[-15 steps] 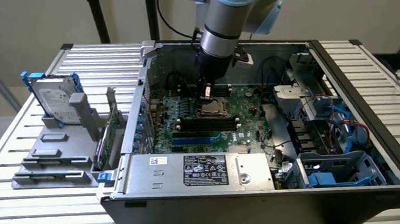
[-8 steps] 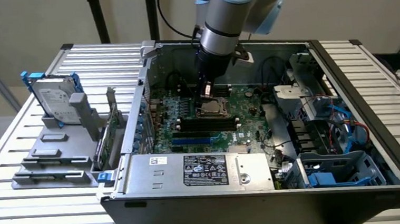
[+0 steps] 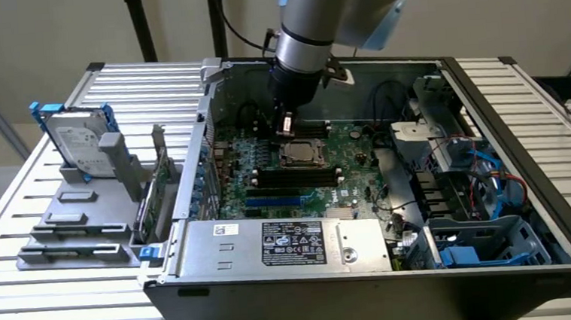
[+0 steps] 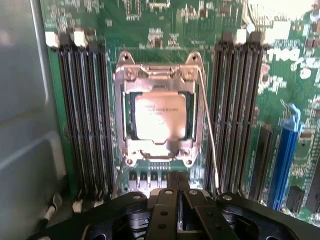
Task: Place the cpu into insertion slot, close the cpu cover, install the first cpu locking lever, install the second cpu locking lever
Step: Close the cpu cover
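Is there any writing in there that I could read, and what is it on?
No text is legible.
Label on the silver box: print too small to read.
Label on the hard drive: too small to read.
Marking on the cpu: blurred.
White print on the green circuit board: blurred.

cpu [image 4: 159, 117] rim beneath cpu cover [image 4: 121, 125]

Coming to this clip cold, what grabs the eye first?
The gripper hangs inside the open computer case, just above the insertion slot. In the wrist view the pale cpu sits in that slot, framed by the silvery cpu cover. A hard drive stands on the exterior view's left.
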`<action>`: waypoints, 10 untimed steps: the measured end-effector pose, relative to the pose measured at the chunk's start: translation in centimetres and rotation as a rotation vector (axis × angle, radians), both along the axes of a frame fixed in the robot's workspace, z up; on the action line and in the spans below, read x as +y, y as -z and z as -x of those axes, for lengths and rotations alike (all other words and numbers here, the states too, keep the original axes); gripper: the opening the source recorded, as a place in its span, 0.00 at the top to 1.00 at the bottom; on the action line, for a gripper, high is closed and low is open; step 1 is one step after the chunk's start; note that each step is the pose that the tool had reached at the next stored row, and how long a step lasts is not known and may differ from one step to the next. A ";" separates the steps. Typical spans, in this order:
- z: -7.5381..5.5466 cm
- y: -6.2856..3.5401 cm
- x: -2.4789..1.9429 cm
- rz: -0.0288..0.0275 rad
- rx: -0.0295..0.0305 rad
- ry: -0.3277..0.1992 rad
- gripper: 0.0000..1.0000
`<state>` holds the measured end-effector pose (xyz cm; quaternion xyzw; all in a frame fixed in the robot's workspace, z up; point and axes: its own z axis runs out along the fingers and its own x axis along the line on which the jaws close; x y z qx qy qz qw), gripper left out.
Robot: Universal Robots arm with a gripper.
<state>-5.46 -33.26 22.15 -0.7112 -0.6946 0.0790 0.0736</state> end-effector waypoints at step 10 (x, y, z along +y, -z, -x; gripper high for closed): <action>1.5 -0.15 -0.35 0.0000 0.0000 0.000 0.89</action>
